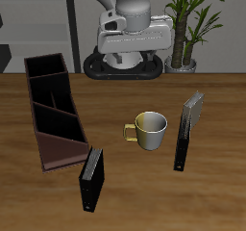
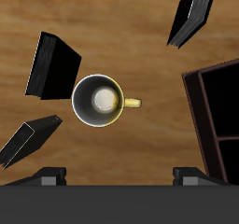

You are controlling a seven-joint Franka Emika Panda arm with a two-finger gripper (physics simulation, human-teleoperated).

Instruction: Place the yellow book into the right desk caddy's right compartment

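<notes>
Wooden worktop (image 1: 221, 196) with brown grain is taking up most of both views, and it is carrying a handful of things. The robot (image 1: 135, 28) is sitting at the back edge on a dark round base. A potted plant (image 1: 197, 18) is standing beside it, with grey wall panels and dark shelving running behind.

The end effector (image 2: 121, 178) is hanging above the mug (image 2: 98, 100). Its fingers (image 2: 47, 177) are sitting wide apart and gripping nothing.

The yellow book (image 1: 194, 110) is standing upright on the worktop, on the far side of the mug (image 1: 149, 129) from the desk caddy (image 1: 69, 156). It is sitting farther back than a black book (image 1: 181, 141), which is also standing upright just beside it; I cannot tell if they are touching. In the wrist view the yellow book (image 2: 28, 139) is showing as a dark slab with a pale edge, near that black book (image 2: 51, 64).

The desk caddy is lying lengthwise from back to front, with its brown sloping face nearest the front edge. The right compartment (image 1: 46, 69) is sitting at the caddy's far back end, with nothing showing inside. The caddy is well apart from the yellow book.

A second black book (image 1: 90, 177) is standing near the front edge, just beside the caddy's sloping end.
</notes>
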